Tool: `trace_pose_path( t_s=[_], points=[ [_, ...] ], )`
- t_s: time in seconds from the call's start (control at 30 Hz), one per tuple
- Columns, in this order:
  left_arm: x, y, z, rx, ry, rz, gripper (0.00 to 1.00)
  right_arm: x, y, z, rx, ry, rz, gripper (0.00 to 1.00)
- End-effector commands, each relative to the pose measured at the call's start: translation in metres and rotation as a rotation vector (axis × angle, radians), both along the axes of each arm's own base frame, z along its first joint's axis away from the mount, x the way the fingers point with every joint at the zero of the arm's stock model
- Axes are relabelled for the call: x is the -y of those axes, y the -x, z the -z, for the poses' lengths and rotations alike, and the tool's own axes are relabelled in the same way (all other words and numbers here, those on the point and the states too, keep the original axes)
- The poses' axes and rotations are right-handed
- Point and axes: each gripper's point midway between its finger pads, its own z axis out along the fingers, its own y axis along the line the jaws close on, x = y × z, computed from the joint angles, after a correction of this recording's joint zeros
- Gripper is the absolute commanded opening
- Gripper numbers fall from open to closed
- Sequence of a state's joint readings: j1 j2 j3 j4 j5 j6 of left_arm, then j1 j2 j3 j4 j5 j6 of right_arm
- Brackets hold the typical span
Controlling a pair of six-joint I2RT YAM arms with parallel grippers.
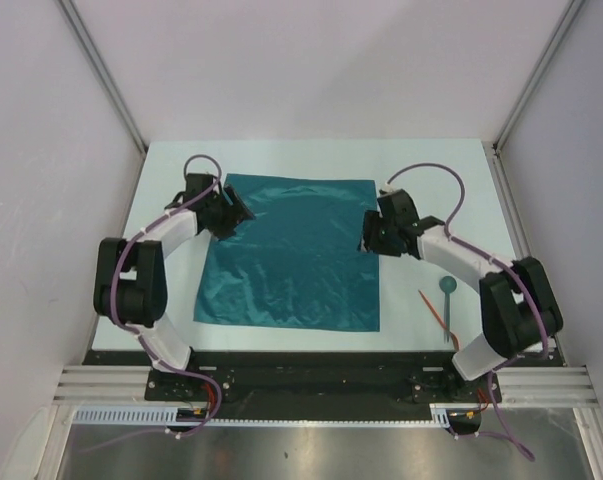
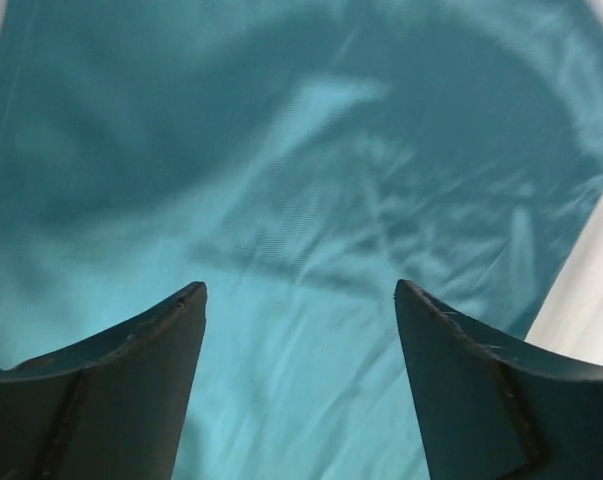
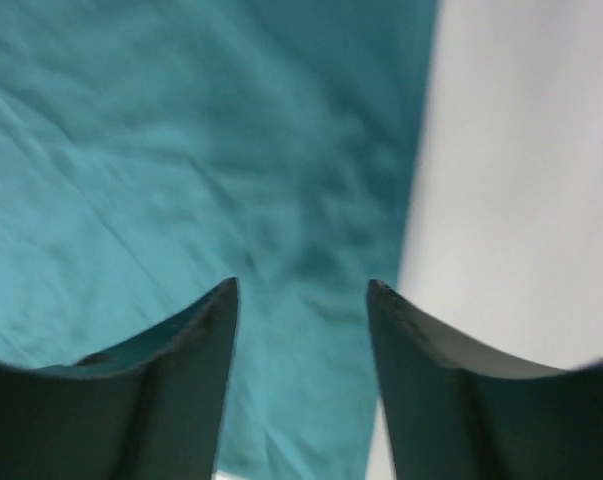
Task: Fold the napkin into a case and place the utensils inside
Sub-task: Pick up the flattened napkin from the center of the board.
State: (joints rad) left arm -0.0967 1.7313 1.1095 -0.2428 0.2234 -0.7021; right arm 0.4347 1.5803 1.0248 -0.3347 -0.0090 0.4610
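Observation:
The teal napkin (image 1: 293, 255) lies spread flat and unfolded in the middle of the white table. My left gripper (image 1: 231, 215) is open over its left edge near the far corner; the left wrist view shows cloth (image 2: 301, 200) between the spread fingers. My right gripper (image 1: 369, 238) is open over the napkin's right edge; the right wrist view shows cloth (image 3: 181, 150) and bare table (image 3: 521, 180) under the fingers. A thin orange-red utensil (image 1: 433, 315) lies on the table right of the napkin, beside a teal spoon (image 1: 448, 300).
The white table (image 1: 171, 170) is walled by pale panels on left, right and back. A black rail and metal frame (image 1: 301, 375) run along the near edge by the arm bases.

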Motion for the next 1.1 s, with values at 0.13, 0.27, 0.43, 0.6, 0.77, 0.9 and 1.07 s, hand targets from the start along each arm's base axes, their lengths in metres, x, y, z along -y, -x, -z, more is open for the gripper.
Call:
trace_pose_path(
  t_s=[0.13,0.27,0.43,0.6,0.77,0.9,1.07],
  points=[
    [-0.045,0.109,-0.020,-0.113,-0.234,-0.114,0.84,0.037,0.106,0.001,-0.096,0.143,0.139,0.50],
    [-0.070,0.168,-0.006,-0.230,-0.310,-0.209,0.82,0.031,0.158,0.019,-0.209,0.134,0.140,0.46],
    [-0.088,0.202,-0.006,-0.281,-0.293,-0.372,0.82,0.024,0.184,0.037,-0.213,0.180,0.242,0.42],
    [-0.102,0.218,-0.009,-0.330,-0.361,-0.401,0.82,0.021,0.194,0.059,-0.225,0.221,0.298,0.37],
    [-0.106,0.220,-0.014,-0.276,-0.322,-0.445,0.81,0.018,0.189,0.063,-0.207,0.215,0.344,0.34],
    [-0.107,0.218,-0.022,-0.223,-0.305,-0.452,0.83,0.008,0.182,0.059,-0.183,0.167,0.341,0.34],
    [-0.109,0.222,-0.023,-0.237,-0.312,-0.457,1.00,0.010,0.191,0.075,-0.238,0.195,0.349,0.34]
  ],
)
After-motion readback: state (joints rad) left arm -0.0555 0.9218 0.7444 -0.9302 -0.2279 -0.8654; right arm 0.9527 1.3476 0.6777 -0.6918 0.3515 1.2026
